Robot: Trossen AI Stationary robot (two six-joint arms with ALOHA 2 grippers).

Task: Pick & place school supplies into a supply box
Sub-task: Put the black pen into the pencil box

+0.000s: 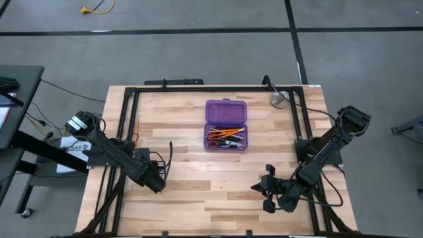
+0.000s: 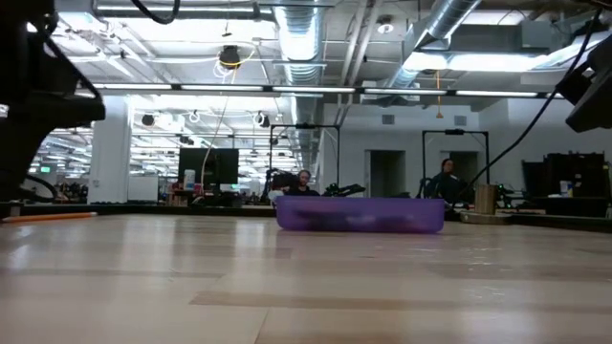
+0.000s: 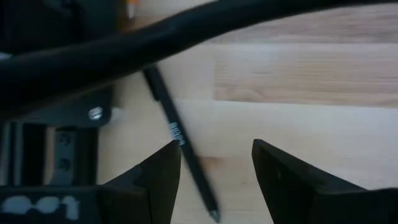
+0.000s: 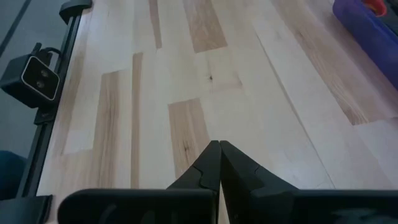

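Left wrist view shows a black pen [image 3: 180,140] lying flat on the wooden table [image 3: 298,81], its long axis running diagonally, tip near the left gripper [image 3: 214,163], whose fingers stand wide apart around it. From above, the purple supply box [image 1: 226,124] sits open mid-table, long axis across the table, pencils and scissors inside. The right gripper [image 4: 219,163] rests pinched together over bare planks. Behind the table lies a bright workshop hall with ceiling ducts.

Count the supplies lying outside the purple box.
2: a black pen beneath the left gripper, an orange pencil by the table's left edge. More may be hidden.
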